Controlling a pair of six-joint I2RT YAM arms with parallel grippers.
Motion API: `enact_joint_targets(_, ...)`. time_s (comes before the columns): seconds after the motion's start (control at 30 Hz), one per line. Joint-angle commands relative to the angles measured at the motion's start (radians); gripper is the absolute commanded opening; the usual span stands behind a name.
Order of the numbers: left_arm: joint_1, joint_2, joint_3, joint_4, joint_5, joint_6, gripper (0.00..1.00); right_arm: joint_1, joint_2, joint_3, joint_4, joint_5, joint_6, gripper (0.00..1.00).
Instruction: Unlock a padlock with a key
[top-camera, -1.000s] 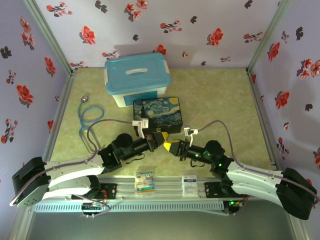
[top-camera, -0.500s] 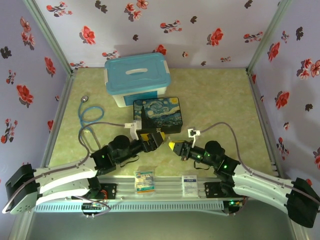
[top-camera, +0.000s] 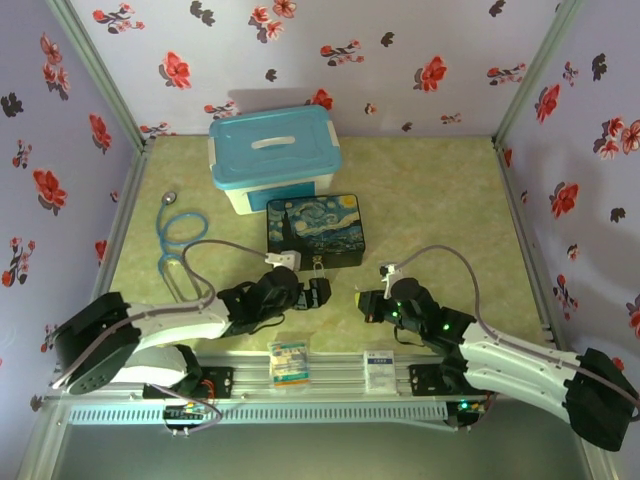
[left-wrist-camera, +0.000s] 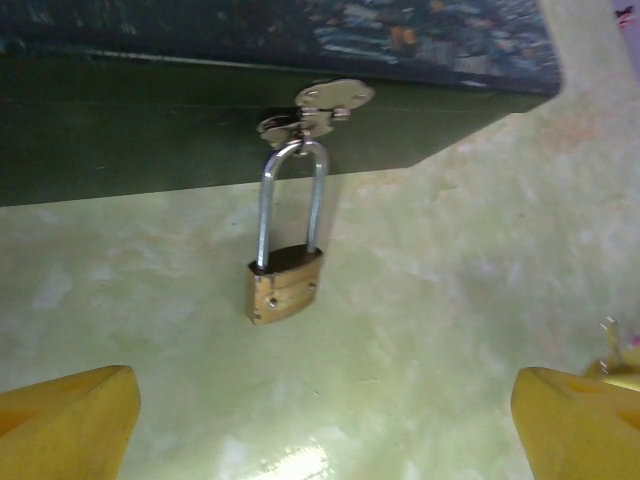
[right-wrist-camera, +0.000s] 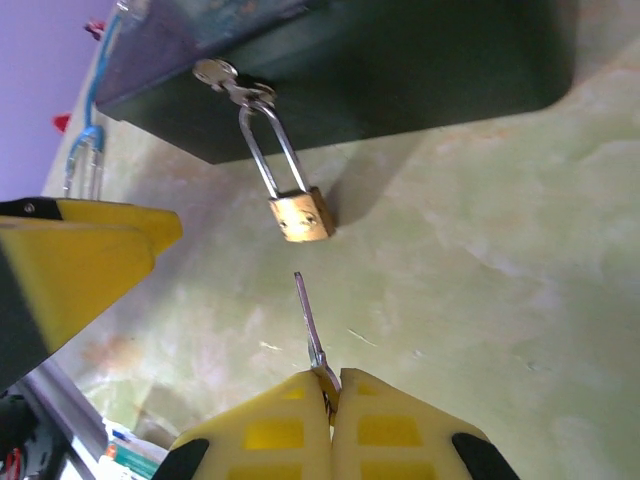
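Observation:
The brass padlock (left-wrist-camera: 284, 290) hangs by its long silver shackle from the hasp (left-wrist-camera: 320, 104) on the front of the painted box (top-camera: 316, 230), with its body resting on the table. My left gripper (left-wrist-camera: 325, 405) is open, with its yellow fingers (left-wrist-camera: 70, 420) wide apart just in front of the padlock and not touching it. My right gripper (right-wrist-camera: 331, 388) is shut on the key (right-wrist-camera: 308, 318). The key's thin shaft points at the padlock (right-wrist-camera: 300, 216), with a short gap between its tip and the body. Seen from above, both grippers (top-camera: 318, 292) (top-camera: 361, 303) sit close to the padlock (top-camera: 318, 270).
A blue-lidded plastic bin (top-camera: 272, 155) stands behind the painted box. A coiled blue cord (top-camera: 180, 228) lies at the left. Two small packets (top-camera: 288, 360) (top-camera: 378, 368) sit on the rail at the near edge. Flowered walls enclose the table.
My left gripper has opened and let go of the key, which is now in the right gripper. The right gripper has drawn back slightly to the right with the key.

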Motion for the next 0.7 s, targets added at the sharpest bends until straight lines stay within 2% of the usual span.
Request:
enact_joint_targets(0.0,0.034,0.069,0.017,0.103,0.028,0.035,0.92,-0.005,0.002,0.031,-0.033,0.032,0.005,0.00)
enact_joint_targets(0.2,0.040,0.186,0.104,0.085,0.022,0.107,0.83,-0.007,0.005,0.034,-0.050,0.035,0.002,0.00)
enact_joint_targets(0.37,0.042,0.257,0.119,0.136,0.025,0.105,0.76,-0.007,0.006,0.038,-0.058,0.040,0.001,0.00)
enact_joint_targets(0.67,0.042,0.336,0.147,0.132,0.019,0.086,0.66,-0.007,0.011,0.032,-0.059,0.042,0.000,0.00)
